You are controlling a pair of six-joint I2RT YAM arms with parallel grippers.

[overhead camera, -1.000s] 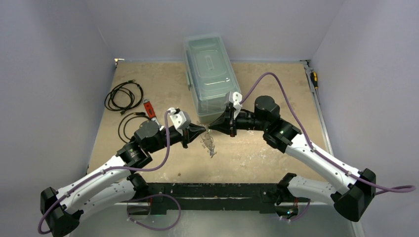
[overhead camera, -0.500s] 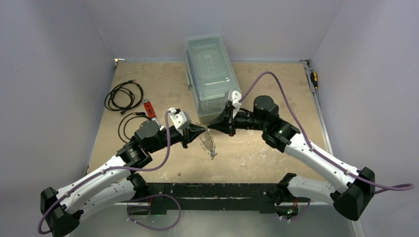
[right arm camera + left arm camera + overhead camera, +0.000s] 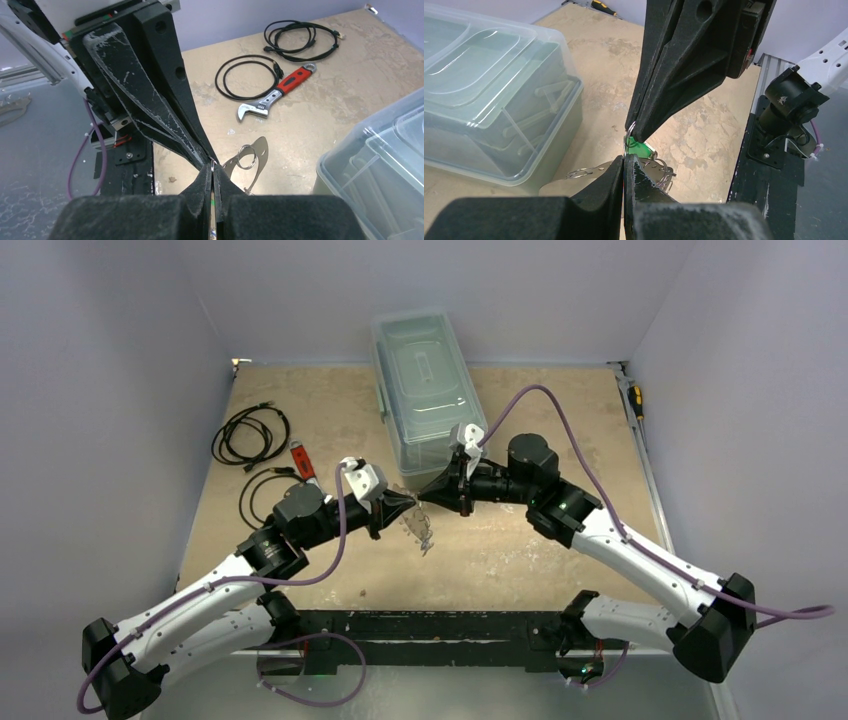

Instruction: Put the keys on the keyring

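The right arm has barely moved since the earlier frame, and the right gripper (image 3: 423,498) still sits close against the left gripper (image 3: 407,506), tip to tip above the middle of the table. The left arm stays where it was. The keyring (image 3: 421,530), dangling under the two tips, has swung slightly toward the left gripper and hangs clear of the table, its flat crescent band tilted. Both grippers remain fully closed. In the left wrist view the left fingers are pressed together at the top of the keyring's band, while the right fingers pinch a small wire ring (image 3: 628,134) that runs down to the left tips. The green key (image 3: 640,147) shows just beneath the right tip, beside the band; whether it is threaded on cannot be told. The clear plastic box (image 3: 425,380), the black cables (image 3: 250,435) and the red-handled wrench (image 3: 277,92) lie unmoved.
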